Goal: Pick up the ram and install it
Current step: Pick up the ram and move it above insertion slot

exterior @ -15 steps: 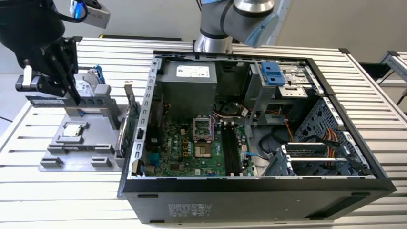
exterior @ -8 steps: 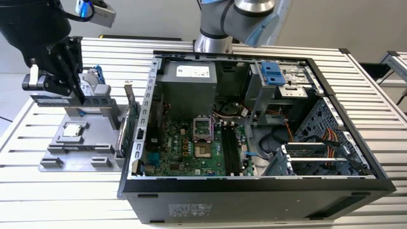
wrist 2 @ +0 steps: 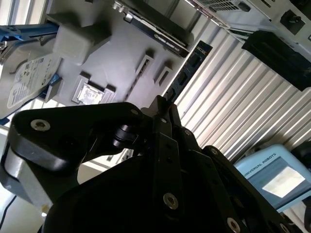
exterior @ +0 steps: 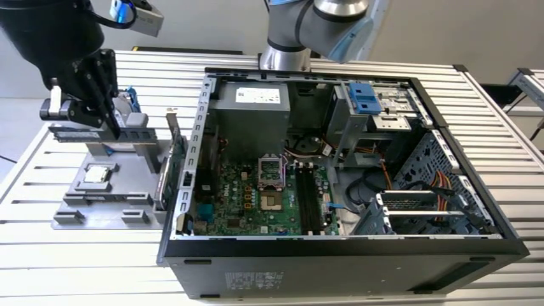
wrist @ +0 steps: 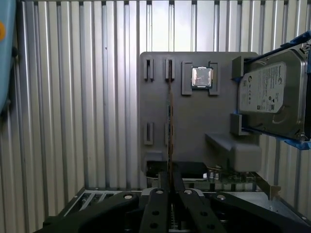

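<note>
Ribbed aluminium tabletop (exterior: pixel 85 268), exterior view: carrying open black computer case (exterior: pixel 340 268) and grey plastic fixture tray (exterior: pixel 106 203); black end effector (exterior: pixel 100 121) poised above tray.

Second wrist view: ram (wrist 2: pixel 187 70), a thin, long dark circuit-board strip, projecting from fingertips.

First wrist view: ram seen edge-on, clamped between the jaws.

Light, stiff, fragile; grip flat faces, avoid contacts.

The thin dark ram strip (wrist: pixel 169 131) sits between the fingers of the black claw (wrist: pixel 170 191) and reaches out from it over the grey moulded parts tray (wrist: pixel 194 121), which lies on the ribbed metal desk (exterior: pixel 85 261) beneath the claw. On the tray, the small square silver chip (wrist: pixel 201 77) lies just beside the strip's far end, and the boxy metal hard drive (wrist: pixel 269 97) is beyond it on the same side. The open black computer case (exterior: pixel 340 264) stands on the desk toward the exterior view's right of the claw, with the green card with metal bracket (exterior: pixel 170 172) upright between tray and case.
</note>
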### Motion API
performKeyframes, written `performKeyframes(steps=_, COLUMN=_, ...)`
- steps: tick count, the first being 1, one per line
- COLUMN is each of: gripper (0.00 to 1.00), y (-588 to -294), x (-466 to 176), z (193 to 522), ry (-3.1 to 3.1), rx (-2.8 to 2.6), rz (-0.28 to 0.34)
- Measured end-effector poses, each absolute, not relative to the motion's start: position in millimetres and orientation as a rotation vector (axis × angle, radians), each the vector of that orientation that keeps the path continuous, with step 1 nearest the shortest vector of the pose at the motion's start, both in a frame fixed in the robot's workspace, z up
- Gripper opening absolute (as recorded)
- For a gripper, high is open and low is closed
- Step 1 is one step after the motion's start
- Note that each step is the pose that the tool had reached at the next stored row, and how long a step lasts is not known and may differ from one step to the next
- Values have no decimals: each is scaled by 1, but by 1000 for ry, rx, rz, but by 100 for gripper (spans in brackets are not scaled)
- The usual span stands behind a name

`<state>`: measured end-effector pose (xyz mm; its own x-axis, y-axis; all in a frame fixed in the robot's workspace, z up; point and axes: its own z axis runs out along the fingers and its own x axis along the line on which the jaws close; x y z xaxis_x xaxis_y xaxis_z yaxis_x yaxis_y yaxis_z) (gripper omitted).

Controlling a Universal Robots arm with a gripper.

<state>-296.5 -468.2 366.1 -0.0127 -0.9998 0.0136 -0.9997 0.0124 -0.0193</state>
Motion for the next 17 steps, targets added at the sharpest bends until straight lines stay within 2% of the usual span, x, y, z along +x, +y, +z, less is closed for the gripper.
performKeyframes(steps=17, gripper=0, y=-467, x=-277, z=366, ry=2232, rx=-2205, rz=-37)
